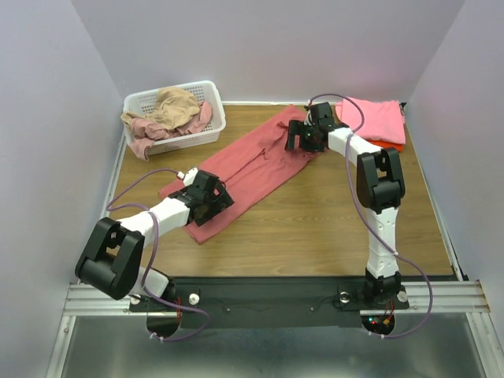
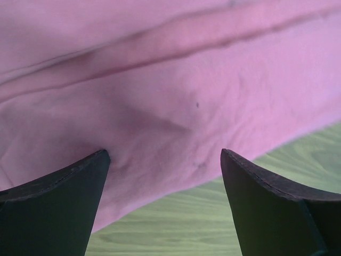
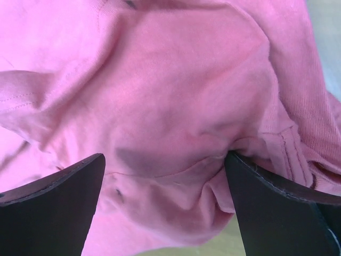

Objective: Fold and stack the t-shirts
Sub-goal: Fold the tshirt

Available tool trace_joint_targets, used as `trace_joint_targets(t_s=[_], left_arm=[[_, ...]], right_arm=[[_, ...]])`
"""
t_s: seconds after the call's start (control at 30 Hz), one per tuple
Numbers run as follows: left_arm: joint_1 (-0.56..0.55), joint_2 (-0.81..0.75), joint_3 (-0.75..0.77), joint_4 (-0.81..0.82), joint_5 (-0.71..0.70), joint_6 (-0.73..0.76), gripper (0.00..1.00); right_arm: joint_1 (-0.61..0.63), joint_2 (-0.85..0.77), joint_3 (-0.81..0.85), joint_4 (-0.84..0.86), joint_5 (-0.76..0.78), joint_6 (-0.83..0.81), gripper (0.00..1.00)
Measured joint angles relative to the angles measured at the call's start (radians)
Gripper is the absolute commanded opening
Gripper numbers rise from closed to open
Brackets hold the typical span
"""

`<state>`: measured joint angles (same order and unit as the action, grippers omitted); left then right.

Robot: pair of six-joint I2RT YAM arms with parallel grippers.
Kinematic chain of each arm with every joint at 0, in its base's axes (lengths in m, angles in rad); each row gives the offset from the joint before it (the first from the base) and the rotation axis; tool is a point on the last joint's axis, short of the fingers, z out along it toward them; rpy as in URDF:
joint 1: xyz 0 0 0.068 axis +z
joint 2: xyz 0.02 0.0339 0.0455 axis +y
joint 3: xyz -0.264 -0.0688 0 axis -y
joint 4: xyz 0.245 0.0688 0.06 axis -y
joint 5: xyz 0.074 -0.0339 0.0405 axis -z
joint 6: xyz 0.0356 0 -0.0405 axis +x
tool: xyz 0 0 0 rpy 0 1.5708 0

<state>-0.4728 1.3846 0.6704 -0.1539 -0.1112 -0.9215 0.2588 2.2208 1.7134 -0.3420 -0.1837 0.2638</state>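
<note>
The dusty red t-shirt (image 1: 252, 169) lies spread in a long diagonal band across the table. My left gripper (image 1: 213, 201) is open at its near-left end, fingers pressing down on the cloth (image 2: 176, 106) by its edge. My right gripper (image 1: 303, 140) is open at the far-right end, fingers pushed into bunched cloth (image 3: 176, 133). A folded bright pink t-shirt (image 1: 376, 118) lies on an orange-red one (image 1: 394, 146) at the back right. A tan t-shirt (image 1: 175, 106) and a pale rose one (image 1: 146, 134) sit in the basket.
The white lattice basket (image 1: 206, 93) stands at the back left corner of the wooden table (image 1: 315, 228). Grey walls close in the left, back and right sides. A metal rail (image 1: 260, 295) runs along the near edge.
</note>
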Motion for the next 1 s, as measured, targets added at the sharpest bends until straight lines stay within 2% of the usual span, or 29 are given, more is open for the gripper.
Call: trace_joint_targets(t_s=[0.13, 0.33, 0.47, 0.57, 0.8, 1.0], left_arm=[[-0.100, 0.008, -0.025, 0.079, 0.060, -0.092, 0.98], [-0.392, 0.031, -0.072, 0.237, 0.187, -0.307, 0.98], [-0.568, 0.127, -0.005, 0.277, 0.245, -0.407, 0.98], [-0.660, 0.218, 0.089, 0.269, 0.264, -0.443, 0.98], [-0.720, 0.276, 0.196, 0.163, 0.249, -0.448, 0.98], [-0.743, 0.235, 0.312, -0.042, 0.133, -0.414, 0.98]], right_arm=[[0.016, 0.095, 0.140, 0.010, -0.023, -0.025, 1.00], [0.036, 0.225, 0.336, 0.017, -0.039, -0.021, 1.00], [0.040, 0.322, 0.488, 0.020, -0.071, 0.048, 1.00], [0.044, 0.353, 0.536, 0.019, -0.091, 0.078, 1.00], [0.051, 0.350, 0.540, 0.013, -0.082, 0.095, 1.00], [0.051, 0.344, 0.562, -0.027, -0.072, 0.092, 1.00]])
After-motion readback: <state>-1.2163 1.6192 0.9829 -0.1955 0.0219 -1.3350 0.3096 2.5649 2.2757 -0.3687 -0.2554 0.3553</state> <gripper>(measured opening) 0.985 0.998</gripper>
